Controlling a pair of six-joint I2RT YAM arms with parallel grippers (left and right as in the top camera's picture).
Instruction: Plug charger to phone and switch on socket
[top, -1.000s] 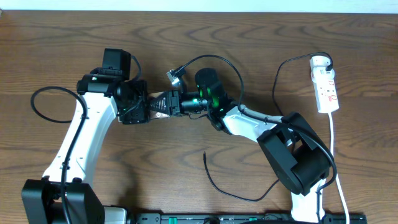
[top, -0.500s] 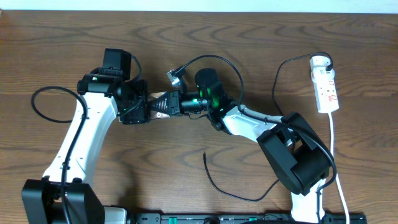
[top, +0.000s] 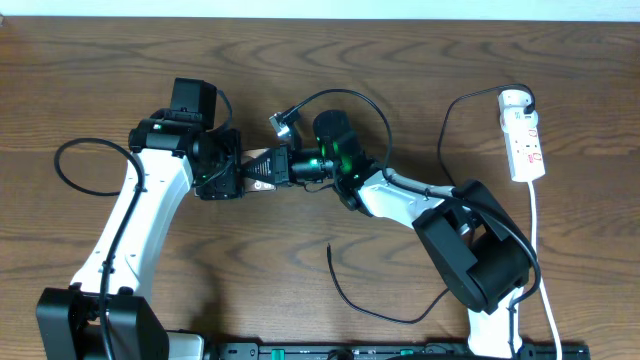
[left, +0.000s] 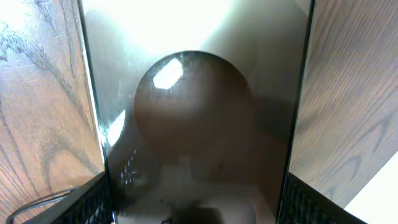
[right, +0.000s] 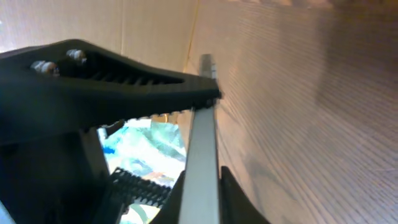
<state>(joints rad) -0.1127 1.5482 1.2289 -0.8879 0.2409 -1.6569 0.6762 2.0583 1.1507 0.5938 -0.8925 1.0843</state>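
Starting at the left, the white-and-black left arm reaches from the near edge of the brown wooden table toward the middle, and the left gripper is clamped on the flat rectangular phone with a brown-bronze face and a dark oval. In the left wrist view the slab fills the space between the two ribbed black fingers, one against each long edge, so the hold is across its width. The face is turned to that camera, with wood grain showing on either side.

Seen from overhead, the phone lies near the middle of the table, a little left of centre, with its long axis running left to right. One end is in the left gripper and the other points right, into the right gripper. Only a small brown sliver shows between them. The right wrist view has the phone edge-on, a thin grey strip with a toothed black finger pressed on each side of it — these jaws are closed across its thickness.

Further right, the long thin black charger cable loops out from the far end of the narrow white power strip with red markings. Its free end lies on bare wood on the near side of the right wrist, well apart from the phone. The strip sits at the far right, long axis running far to near, rounded end far — a white cord trails from its near end.
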